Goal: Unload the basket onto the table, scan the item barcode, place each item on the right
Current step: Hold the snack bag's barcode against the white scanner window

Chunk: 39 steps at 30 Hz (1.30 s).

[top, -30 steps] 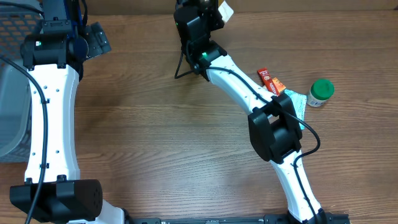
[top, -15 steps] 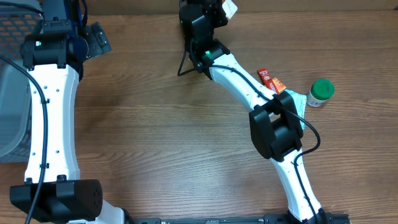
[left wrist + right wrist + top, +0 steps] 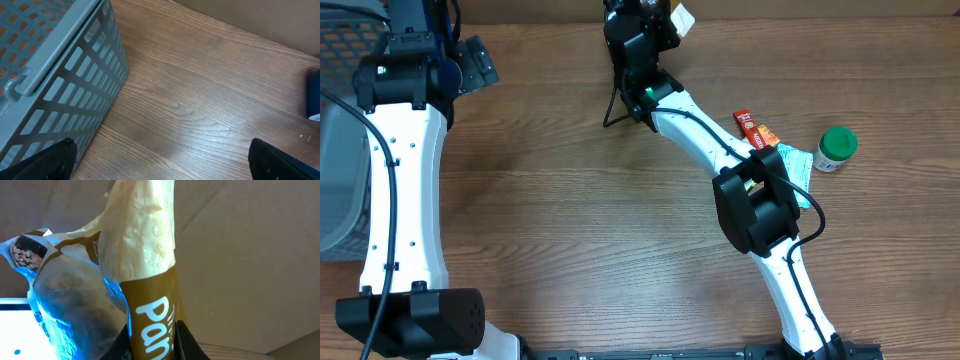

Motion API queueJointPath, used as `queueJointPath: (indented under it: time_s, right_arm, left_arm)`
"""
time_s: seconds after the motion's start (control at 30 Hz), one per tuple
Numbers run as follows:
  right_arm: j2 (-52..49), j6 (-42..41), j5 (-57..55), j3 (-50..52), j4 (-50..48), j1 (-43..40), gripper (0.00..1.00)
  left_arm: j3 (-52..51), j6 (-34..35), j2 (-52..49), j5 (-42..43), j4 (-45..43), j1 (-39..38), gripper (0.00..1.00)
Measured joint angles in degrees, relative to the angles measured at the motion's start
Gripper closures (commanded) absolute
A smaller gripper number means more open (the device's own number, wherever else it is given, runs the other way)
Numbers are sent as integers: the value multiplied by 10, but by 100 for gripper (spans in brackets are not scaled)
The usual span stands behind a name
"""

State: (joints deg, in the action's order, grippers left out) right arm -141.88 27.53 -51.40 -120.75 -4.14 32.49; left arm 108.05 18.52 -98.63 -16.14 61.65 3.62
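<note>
1. Snack packet (image 3: 150, 270): you have it pinched at its brown lower end. Its long axis runs up from the grip to a cream top, and its white lettering follows that length.
2. From overhead, you see the packet's pale end (image 3: 682, 17) at the table's far edge, near the middle.
3. Blue light falls on the packet's lower left side.
4. The table (image 3: 570, 200) is brown wood, with a tan wall behind the packet.
5. A grey basket (image 3: 340, 180) stands at the left edge. A green-lidded jar (image 3: 837, 148) and an orange box (image 3: 757, 130) lie toward the right edge.
6. Your right gripper (image 3: 152, 342) is clamped on the packet.
7. Your left gripper (image 3: 162, 162) is spread wide and holds nothing. It hangs over bare wood just beside the basket.
</note>
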Motion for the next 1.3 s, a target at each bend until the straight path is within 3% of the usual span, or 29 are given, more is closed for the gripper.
queueJointPath:
  time_s: [0.63,0.83,1.3]
  right_arm:
    - [0,-8,33,0,52,35,96]
    - [-2,-56,79,0,108,37,96]
    - [-2,-127,130,0,93,37,96]
  left_arm:
    - [0,0,0,0,0,0,1]
    - [0,0,0,0,0,0,0]
    - [0,0,0,0,0,0,0]
